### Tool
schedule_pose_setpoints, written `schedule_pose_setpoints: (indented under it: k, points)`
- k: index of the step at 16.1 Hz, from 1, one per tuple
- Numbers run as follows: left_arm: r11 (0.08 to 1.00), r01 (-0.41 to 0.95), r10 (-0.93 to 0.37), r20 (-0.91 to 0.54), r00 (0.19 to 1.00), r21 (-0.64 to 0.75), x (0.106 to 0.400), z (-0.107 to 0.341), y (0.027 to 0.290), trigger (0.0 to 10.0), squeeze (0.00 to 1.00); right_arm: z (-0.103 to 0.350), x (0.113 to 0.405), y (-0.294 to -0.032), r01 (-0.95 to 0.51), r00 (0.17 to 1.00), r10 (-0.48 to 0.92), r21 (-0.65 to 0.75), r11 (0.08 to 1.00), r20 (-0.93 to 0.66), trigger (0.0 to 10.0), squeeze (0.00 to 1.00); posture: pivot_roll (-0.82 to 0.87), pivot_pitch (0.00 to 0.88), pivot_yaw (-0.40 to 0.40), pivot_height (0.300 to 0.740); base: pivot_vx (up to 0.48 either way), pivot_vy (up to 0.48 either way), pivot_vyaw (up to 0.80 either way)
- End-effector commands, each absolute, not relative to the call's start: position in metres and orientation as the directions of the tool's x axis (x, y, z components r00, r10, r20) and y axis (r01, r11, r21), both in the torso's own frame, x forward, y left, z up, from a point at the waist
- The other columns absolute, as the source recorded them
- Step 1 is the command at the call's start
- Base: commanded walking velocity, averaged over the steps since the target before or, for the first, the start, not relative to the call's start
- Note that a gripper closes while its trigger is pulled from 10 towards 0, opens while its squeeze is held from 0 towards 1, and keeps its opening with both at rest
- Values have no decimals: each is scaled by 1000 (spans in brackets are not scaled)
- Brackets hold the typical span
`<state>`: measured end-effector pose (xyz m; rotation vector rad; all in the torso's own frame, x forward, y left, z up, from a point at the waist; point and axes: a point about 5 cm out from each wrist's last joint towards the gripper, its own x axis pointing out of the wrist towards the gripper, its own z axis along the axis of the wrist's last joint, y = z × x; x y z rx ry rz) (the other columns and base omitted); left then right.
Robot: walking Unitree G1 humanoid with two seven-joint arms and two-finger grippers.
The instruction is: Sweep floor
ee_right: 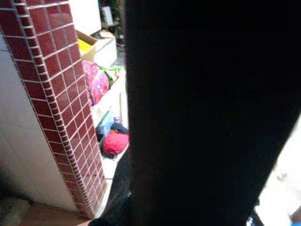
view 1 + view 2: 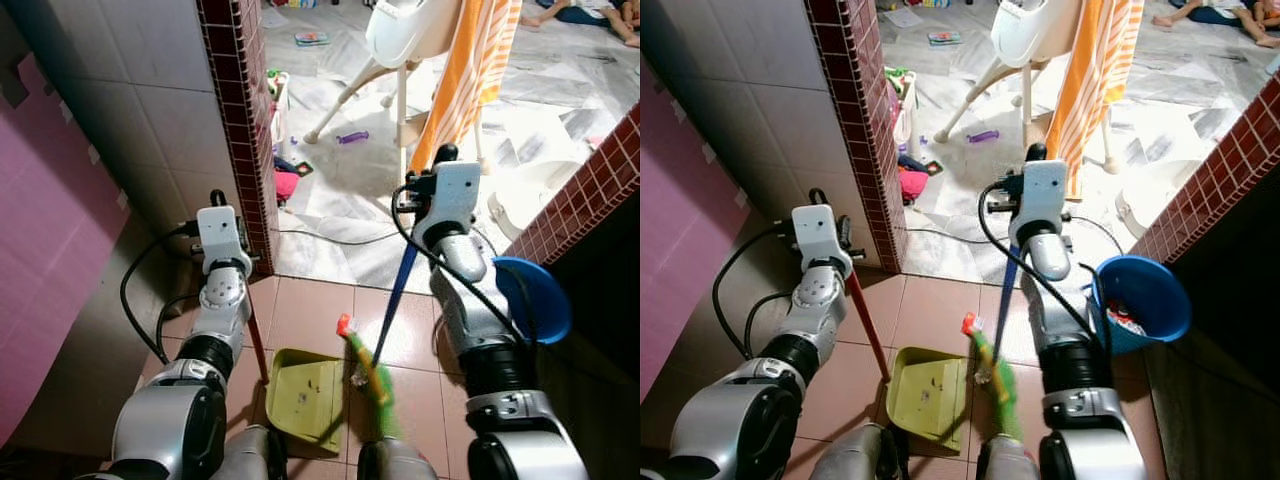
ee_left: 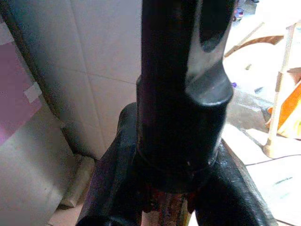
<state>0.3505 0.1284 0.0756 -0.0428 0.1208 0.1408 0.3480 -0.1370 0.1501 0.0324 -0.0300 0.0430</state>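
A yellow-green dustpan lies on the pinkish tiled floor just ahead of me. Its red stick rises to my left gripper, which is shut on the stick's black grip. Small specks lie in the pan. The green and orange broom head rests on the floor against the pan's right edge. Its blue handle runs up to my right gripper, shut around the handle's top. The right wrist view is mostly dark.
A red-tiled pillar stands close on the left, a low red-tiled wall on the right. A blue bucket sits by my right arm. Beyond are a white high chair, a striped orange cloth, scattered toys and a person's legs.
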Motion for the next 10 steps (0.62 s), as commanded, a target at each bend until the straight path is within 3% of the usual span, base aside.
schedule_pose_setpoints:
  k: [1, 4, 8, 10]
  points:
    - [992, -115, 102, -217, 971, -47, 344, 60, 121, 10000, 0, 152, 349, -135, -19, 1000, 18, 141, 990, 6, 10000, 0, -129, 66, 1, 740, 0, 0, 0]
    - [988, -124, 101, -232, 967, -87, 344, 59, 121, 10000, 0, 167, 354, -125, -50, 998, 37, 308, 950, 48, 10000, 0, -127, 64, -3, 740, 0, 0, 0]
    - [978, -153, 117, -228, 967, -143, 346, 61, 125, 10000, 0, 191, 357, -121, -134, 985, 90, 327, 936, 147, 10000, 0, -128, 60, -3, 740, 0, 0, 0]
    - [970, -170, 130, -222, 966, -171, 348, 64, 130, 10000, 0, 210, 358, -126, -177, 963, 122, 222, 959, 241, 10000, 0, -129, 60, -1, 740, 0, 0, 0]
